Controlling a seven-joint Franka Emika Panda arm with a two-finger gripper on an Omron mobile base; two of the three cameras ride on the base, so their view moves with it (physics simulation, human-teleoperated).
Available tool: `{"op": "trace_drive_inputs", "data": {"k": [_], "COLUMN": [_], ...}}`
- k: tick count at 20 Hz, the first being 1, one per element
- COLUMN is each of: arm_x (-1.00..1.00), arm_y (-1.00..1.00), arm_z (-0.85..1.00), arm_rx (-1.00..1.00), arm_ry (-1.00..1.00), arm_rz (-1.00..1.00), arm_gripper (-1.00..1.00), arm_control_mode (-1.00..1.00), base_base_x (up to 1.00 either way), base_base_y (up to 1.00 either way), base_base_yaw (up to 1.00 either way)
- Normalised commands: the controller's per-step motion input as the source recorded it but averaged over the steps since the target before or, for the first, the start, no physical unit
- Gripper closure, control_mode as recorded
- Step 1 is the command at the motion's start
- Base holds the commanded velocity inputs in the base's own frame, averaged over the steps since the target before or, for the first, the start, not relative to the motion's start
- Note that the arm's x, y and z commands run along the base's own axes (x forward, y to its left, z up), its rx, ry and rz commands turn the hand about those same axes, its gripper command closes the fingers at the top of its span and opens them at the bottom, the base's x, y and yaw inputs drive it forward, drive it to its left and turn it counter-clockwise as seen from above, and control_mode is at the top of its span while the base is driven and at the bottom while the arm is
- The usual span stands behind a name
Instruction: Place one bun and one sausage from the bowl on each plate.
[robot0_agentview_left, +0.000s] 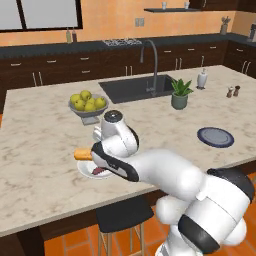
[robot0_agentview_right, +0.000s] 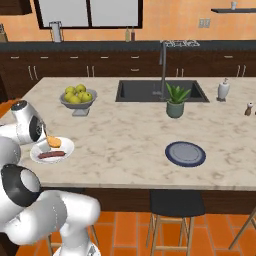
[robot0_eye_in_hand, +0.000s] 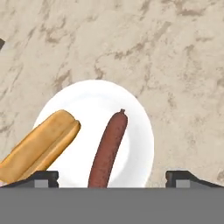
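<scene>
Both pieces lay on the white plate (robot0_eye_in_hand: 131, 118) — bun (robot0_eye_in_hand: 40, 146) overhanging its rim, sausage (robot0_eye_in_hand: 108, 148) beside it. My gripper (robot0_eye_in_hand: 112, 177) hung above, jaws spread, holding nothing. I judged the bun soft and light — best pinched gently mid-length, across its width.

On the island counter sit two plates, one white (robot0_eye_in_hand: 135, 131) and one dark blue (robot0_agentview_right: 185, 153), one bun (robot0_eye_in_hand: 39, 146), one sausage (robot0_eye_in_hand: 108, 146), one grey pedestal bowl of yellow-green fruit (robot0_agentview_right: 78, 97), one potted plant (robot0_agentview_right: 175, 101), and one white bottle (robot0_agentview_right: 223, 90).
</scene>
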Motion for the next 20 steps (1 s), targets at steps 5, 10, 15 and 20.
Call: {"op": "trace_drive_inputs", "data": {"k": [5,10,15,20], "arm_x": [-1.00,-0.60,0.00,0.00], "arm_y": [-0.87,-0.23,0.00,0.00], "arm_z": [0.21,0.08,0.00,0.00], "arm_rx": [-0.01,-0.09,0.00,0.00], "arm_ry": [-0.04,-0.01,0.00,0.00], "arm_rz": [0.26,0.32,0.00,0.00], "arm_gripper": [-1.00,-1.00,-1.00,-1.00], "arm_control_mode": [-1.00,1.00,1.00,1.00], "base_base_x": [0.00,-0.40,-1.00,-0.33], "base_base_y": [0.00,-0.31,-1.00,-1.00], "base_base_yaw": [0.00,0.14,-0.03,-0.40]}}
